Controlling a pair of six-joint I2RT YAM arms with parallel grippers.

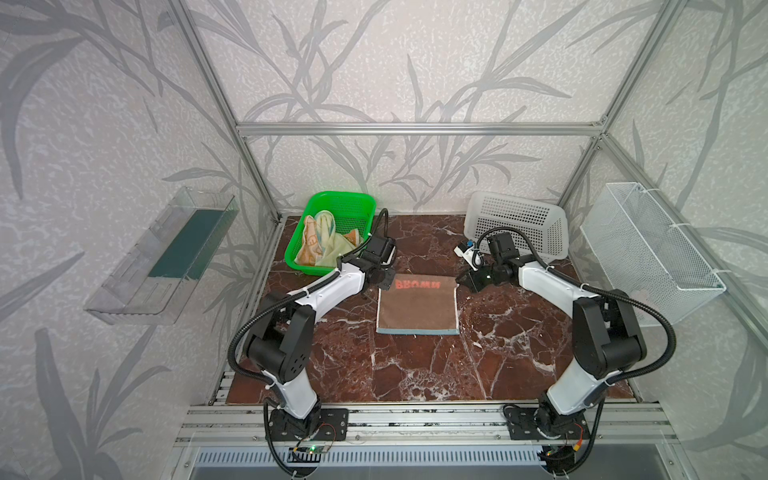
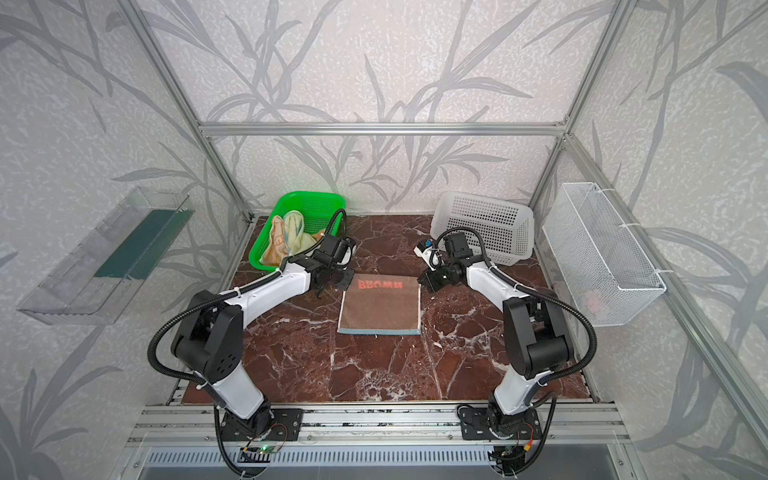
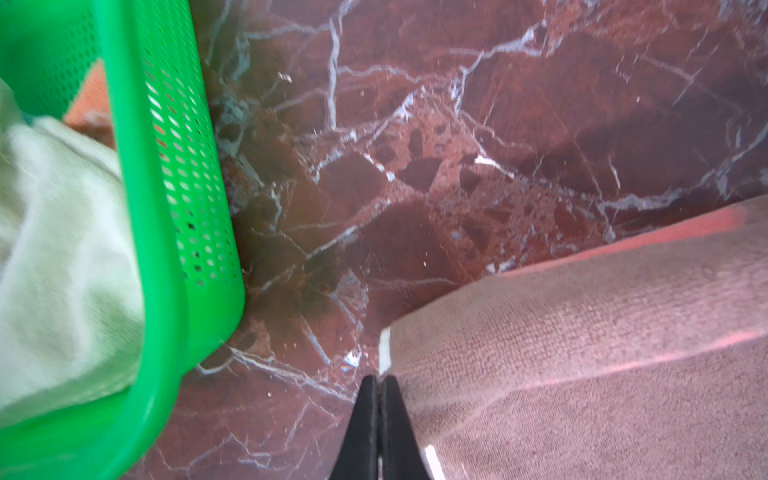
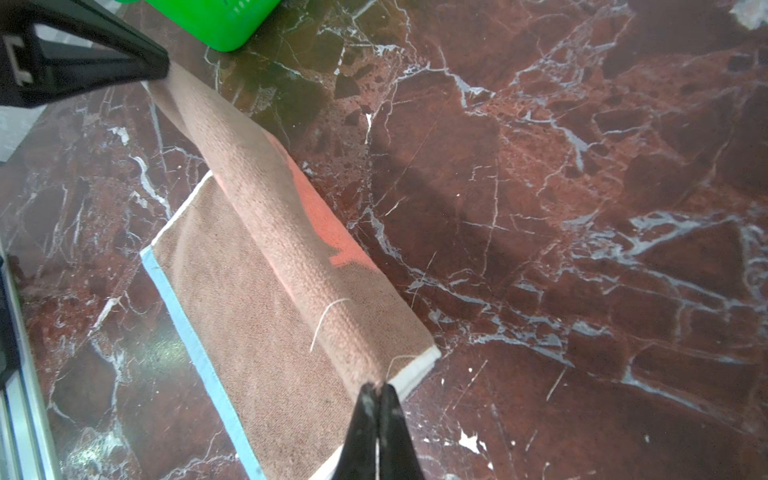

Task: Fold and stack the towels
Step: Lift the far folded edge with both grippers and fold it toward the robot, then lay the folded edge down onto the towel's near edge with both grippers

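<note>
Left gripper (image 1: pixel 383 286) and right gripper (image 1: pixel 460 281) each pinch a towel (image 1: pixel 417 309) corner on the green basket (image 1: pixel 358 211) side; recommend level, matched travel.

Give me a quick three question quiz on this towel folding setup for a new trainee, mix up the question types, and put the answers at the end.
1. True or false: the left gripper and the right gripper are both shut on corners of the brown towel.
2. How many towels lie on the marble table?
3. The pale yellow towel is: A, in the green basket; B, spread on the table; C, held by a gripper.

Key: 1 true; 2 one; 3 A.
</note>
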